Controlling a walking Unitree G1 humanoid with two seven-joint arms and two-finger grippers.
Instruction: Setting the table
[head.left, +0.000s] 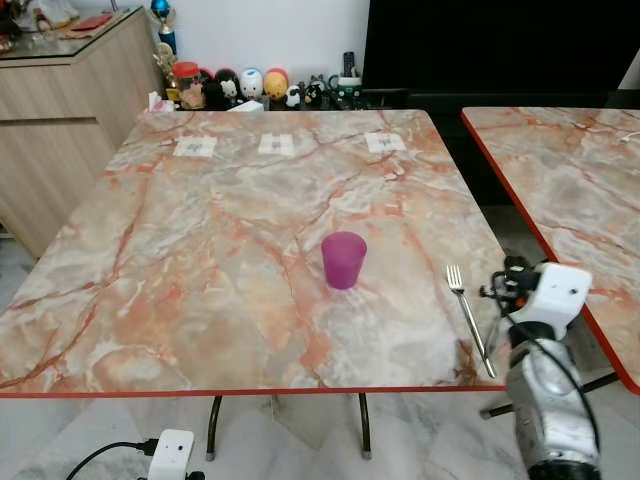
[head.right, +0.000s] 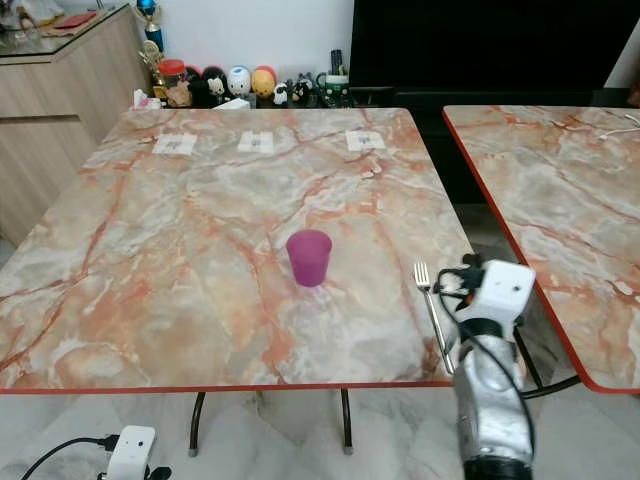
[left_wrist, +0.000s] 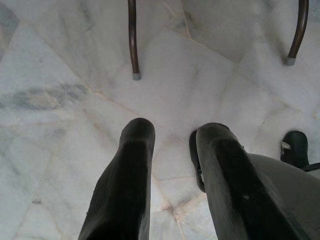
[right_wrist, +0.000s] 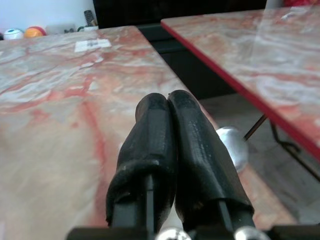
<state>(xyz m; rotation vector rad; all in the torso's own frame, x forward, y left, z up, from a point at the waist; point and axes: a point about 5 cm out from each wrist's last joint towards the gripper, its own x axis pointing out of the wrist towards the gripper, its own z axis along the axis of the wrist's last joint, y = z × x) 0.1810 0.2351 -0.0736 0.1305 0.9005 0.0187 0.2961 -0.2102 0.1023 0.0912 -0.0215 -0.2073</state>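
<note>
Fork (head.left: 470, 318) lies near table (head.left: 200, 300) right edge, purple cup (head.left: 343, 259) mid-table. Right gripper (right_wrist: 167, 107) pinched closed, empty, beside fork; left gripper (left_wrist: 172, 135) parted, idle. Keep fork parallel to edge.

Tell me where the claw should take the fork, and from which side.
A judgement: grip the fork by its handle end, which lies at the table's near edge by the right claw. It lies flat, tines pointing away, so come from above with the fingers across the thin handle. That claw is shut now, so open it first.
</note>
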